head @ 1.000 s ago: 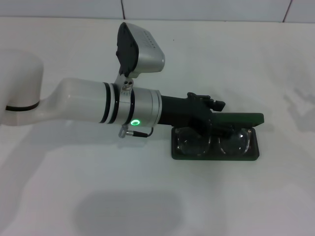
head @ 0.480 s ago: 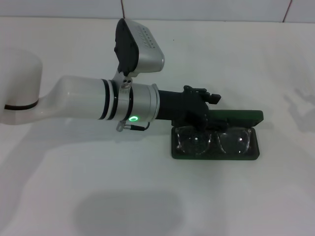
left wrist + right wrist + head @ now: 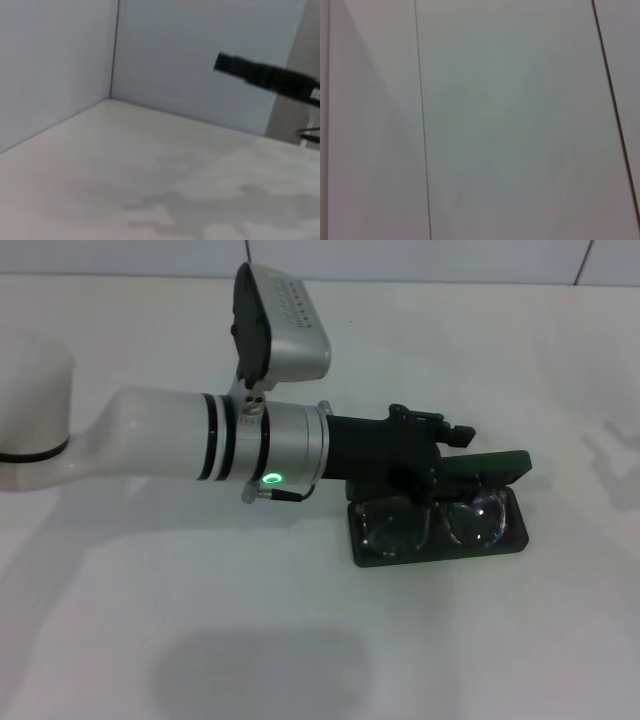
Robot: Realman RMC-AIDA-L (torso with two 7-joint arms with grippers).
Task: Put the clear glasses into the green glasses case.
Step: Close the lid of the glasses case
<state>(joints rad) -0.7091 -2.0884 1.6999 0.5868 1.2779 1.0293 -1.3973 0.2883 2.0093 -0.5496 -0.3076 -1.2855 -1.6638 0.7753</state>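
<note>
Plainly, the clear glasses point(image 3: 437, 524) lay inside the open green glasses case point(image 3: 440, 548) on the white table point(image 3: 300, 640); the left gripper point(image 3: 440, 445) hovered over its lid, fingers partly open; no lettering was readable.

The green glasses case point(image 3: 438, 550) lies open on the white table point(image 3: 300, 640).
</note>
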